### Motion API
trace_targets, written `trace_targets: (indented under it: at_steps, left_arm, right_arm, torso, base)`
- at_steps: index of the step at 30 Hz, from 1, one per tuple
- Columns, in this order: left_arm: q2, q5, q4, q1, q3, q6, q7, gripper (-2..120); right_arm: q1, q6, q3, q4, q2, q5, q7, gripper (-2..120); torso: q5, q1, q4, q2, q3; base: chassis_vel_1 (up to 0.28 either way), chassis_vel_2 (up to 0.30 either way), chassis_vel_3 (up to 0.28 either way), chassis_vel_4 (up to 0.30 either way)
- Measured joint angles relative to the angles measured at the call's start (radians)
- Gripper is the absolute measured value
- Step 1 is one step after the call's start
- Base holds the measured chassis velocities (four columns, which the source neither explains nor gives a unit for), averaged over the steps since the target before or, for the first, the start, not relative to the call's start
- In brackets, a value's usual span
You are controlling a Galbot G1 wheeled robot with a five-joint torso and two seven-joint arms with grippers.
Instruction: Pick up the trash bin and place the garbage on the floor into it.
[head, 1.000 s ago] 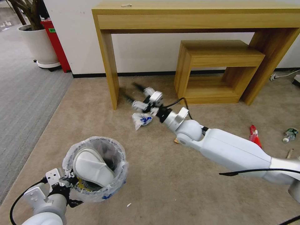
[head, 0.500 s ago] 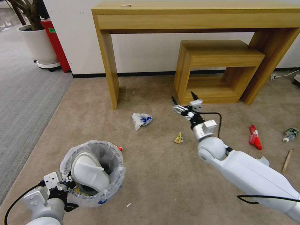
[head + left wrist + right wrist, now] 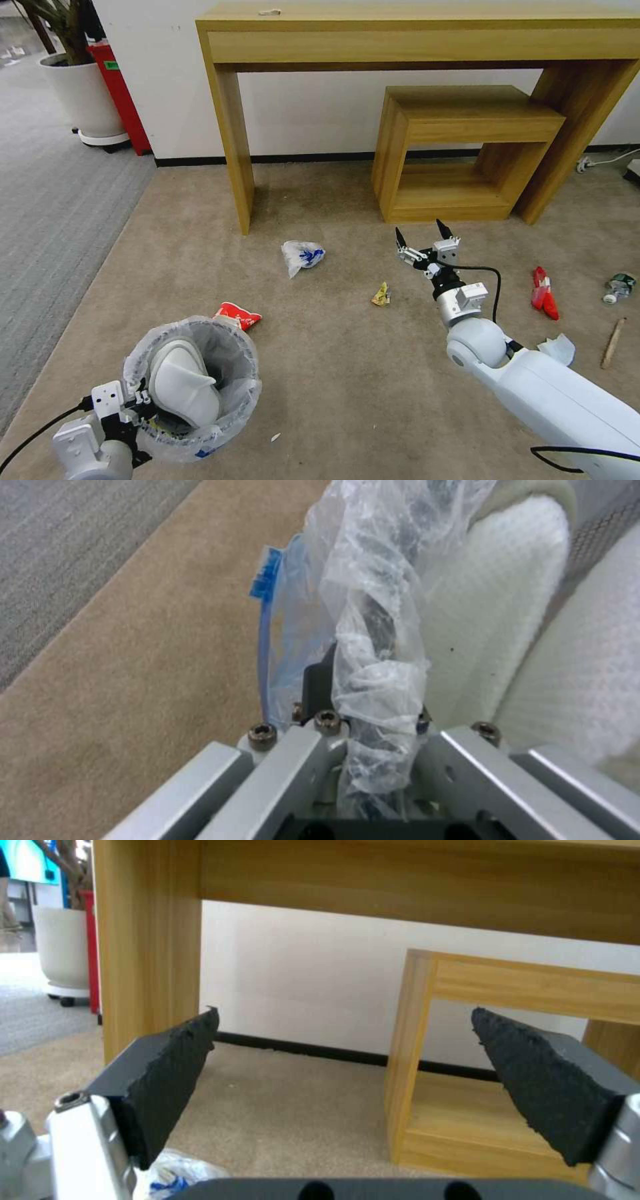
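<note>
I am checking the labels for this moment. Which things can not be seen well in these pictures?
- Trash bin contents, head view: hidden under the white slipper.
- Left end effector finger pads, left wrist view: wrapped by the bag liner.
- Small bottle, head view: label too small.
- White scrap, head view: partly behind the right arm.

We see crinkly translucent plastic lining the trash bin, pinched in the bare-metal left gripper; textured white cloth slipper inside; right gripper pads rough matt black; short-pile floor below.
</note>
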Motion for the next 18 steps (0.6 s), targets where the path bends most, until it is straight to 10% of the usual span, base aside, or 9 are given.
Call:
trace_targets:
  at_steps: [18]
  left_arm:
    - [0.014, -0.085, 0.002, -0.001, -0.08, -0.025, -0.031, 0]
  right_arm:
    - [-0.036, 0.0, -0.01, -0.012, 0.048, -0.019, -0.008, 96]
  torso:
    - [-0.0002, 0.0, -0.0003, 0.0, 0.0]
  base:
    - [0.0, 0.0, 0.0, 0.0]
